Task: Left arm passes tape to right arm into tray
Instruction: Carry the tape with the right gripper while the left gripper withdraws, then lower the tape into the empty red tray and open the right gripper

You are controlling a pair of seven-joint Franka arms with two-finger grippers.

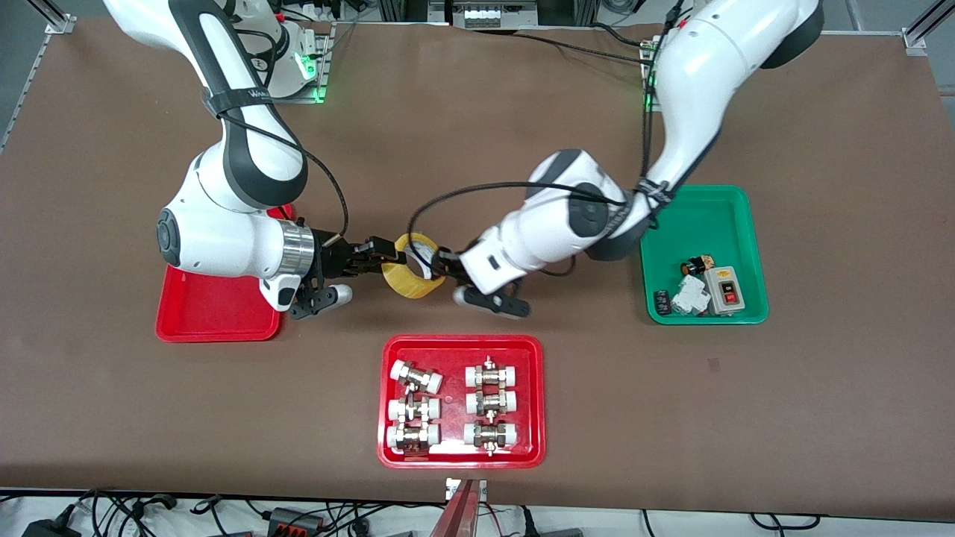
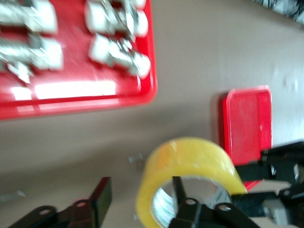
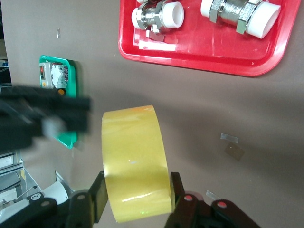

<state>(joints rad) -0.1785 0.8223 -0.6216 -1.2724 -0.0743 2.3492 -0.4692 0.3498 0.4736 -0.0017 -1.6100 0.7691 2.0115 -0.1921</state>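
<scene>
Over bare table — tape [image 1: 415, 265] pinched by right pincer [image 1: 389, 252], left pincer [image 1: 442, 262] spread, one finger through its hole.

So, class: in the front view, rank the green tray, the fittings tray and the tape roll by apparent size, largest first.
1. Fittings tray, though it lies nearer the camera.
2. Green tray, somewhat smaller.
3. Tape roll, clearly smallest, held up between both grippers.

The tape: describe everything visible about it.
The tape is a translucent yellow ring with a wide hole and a whitish inner core, glossy like plastic film. It is in the air over bare table, between the plain red tray and the green tray. Both tools touch it: the right tool clamps its band, and the left tool has one finger through the hole.
</scene>
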